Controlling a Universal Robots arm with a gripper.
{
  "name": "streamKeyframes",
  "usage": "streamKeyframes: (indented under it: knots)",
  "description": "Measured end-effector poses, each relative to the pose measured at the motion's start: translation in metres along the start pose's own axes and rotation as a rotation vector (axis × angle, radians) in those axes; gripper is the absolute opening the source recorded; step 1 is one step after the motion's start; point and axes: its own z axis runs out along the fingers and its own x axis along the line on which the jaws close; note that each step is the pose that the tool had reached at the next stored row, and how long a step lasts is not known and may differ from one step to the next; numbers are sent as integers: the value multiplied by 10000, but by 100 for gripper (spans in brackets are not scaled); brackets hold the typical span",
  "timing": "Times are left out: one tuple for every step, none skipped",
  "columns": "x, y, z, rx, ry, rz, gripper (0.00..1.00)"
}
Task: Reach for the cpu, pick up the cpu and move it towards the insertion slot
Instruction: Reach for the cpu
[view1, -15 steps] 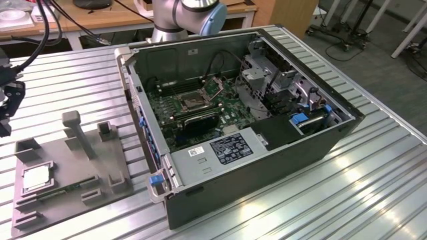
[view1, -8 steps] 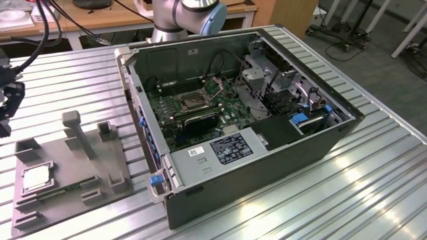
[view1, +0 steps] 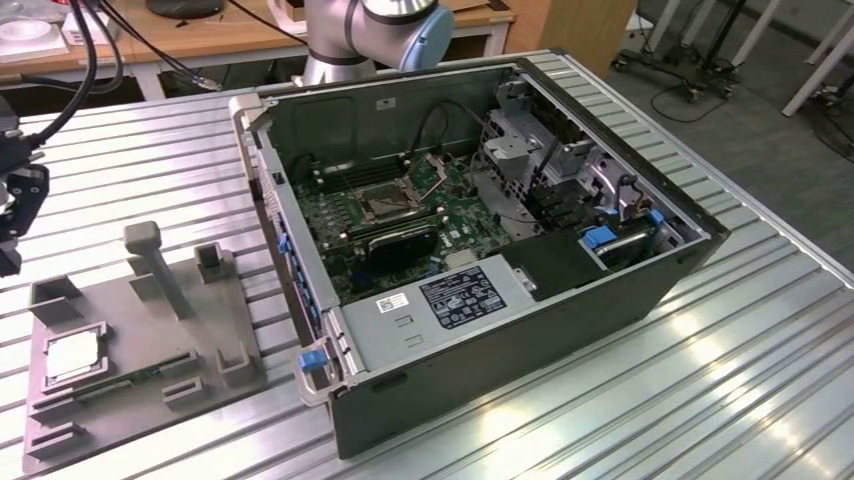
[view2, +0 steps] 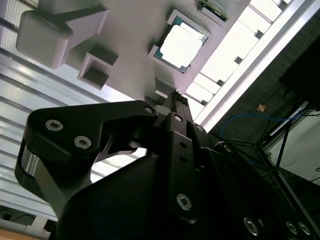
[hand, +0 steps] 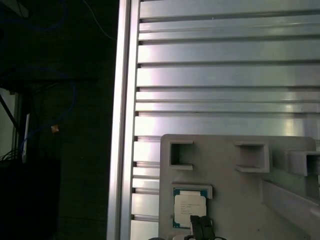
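Note:
The cpu (view1: 74, 356) is a small silvery square lying flat in a recess of a grey fixture plate (view1: 127, 320) at the exterior view's left. In both wrist views the cpu (view2: 181, 42) (hand: 189, 208) sits just beyond my fingertips. My gripper (view1: 11, 225) hangs above the table at the exterior view's far left edge, apart from the chip. The gripper (hand: 201, 224) (view2: 176, 95) has its fingers close together with nothing between them. The insertion slot (view1: 382, 201) is a silver-framed socket on the green board inside the open computer case (view1: 534, 330).
The fixture plate carries a tall grey post (view1: 152, 265), smaller blocks and a narrow green circuit strip (view1: 118, 384). The slatted aluminium table (view1: 747, 380) ends at an edge (hand: 125, 120) close to the fixture. The arm's base (view1: 360, 40) stands behind the case.

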Motion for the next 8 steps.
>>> streamKeyframes:
  knots:
    - [0, -1, 1, 1, 0, 0, 11]
    - [0, -2, 2, 0, 0, -1, 11]
    - [0, -3, 4, 1, 1, -1, 11]
    - [1, -4, 6, 1, 0, -1, 11]
    - [1, -5, 9, 1, 1, -1, 11]
    - [2, -7, 11, 1, 2, -1, 11]
    - [2, -8, 15, 1, 0, -1, 11]
    - [2, -10, 19, 1, 1, -2, 11]
